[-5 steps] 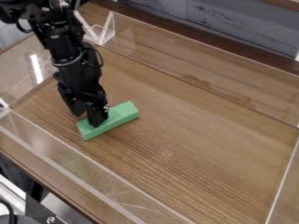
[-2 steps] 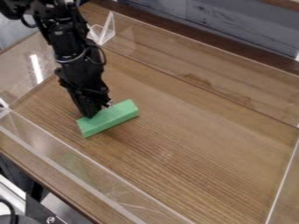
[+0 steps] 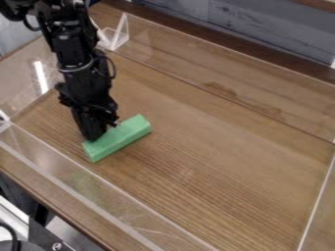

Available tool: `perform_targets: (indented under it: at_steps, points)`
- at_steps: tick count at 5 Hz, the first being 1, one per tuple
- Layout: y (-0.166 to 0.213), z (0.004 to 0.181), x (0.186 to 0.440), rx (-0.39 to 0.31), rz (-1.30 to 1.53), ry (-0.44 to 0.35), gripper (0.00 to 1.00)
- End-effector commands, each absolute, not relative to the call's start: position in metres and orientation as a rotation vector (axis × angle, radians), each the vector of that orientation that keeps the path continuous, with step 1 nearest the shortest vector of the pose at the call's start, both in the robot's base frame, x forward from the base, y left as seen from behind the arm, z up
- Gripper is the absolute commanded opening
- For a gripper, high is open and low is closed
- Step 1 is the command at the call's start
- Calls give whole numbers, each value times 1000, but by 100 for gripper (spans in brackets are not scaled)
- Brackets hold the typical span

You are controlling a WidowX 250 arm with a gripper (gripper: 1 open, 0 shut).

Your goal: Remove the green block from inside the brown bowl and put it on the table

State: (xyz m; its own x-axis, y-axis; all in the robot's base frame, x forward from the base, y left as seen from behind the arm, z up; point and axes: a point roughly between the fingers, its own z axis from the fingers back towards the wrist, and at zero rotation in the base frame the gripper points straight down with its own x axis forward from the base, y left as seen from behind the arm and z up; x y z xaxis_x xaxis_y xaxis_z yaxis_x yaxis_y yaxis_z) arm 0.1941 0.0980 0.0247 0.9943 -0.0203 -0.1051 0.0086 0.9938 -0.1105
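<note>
The green block [image 3: 123, 136] lies flat on the table [image 3: 222, 127], left of the middle, with its long side running diagonally. My black gripper [image 3: 92, 128] points straight down at the block's near-left end. Its fingers are closed together beside that end. The block still rests on the wood. No brown bowl is in view.
Low clear acrylic walls ring the tabletop; the front-left wall [image 3: 66, 172] runs close beside the block and gripper. A clear triangular bracket [image 3: 120, 34] stands at the back left. Bare wood stretches to the right of the block.
The fingers stood apart over the block's end and have closed beside it. The block has shifted slightly left and toward the front with the gripper.
</note>
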Motion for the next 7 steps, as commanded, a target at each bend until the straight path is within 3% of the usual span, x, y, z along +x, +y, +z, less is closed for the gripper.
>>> perform_targets:
  at_steps: [1,3,6,7]
  points:
    - [91,31,187,-123,-12,157,0]
    - [81,49,186,-134,-29,205,0]
    - [58,81,200,-136,-114,209,0]
    - [56,82,204,-133,-155,212,100]
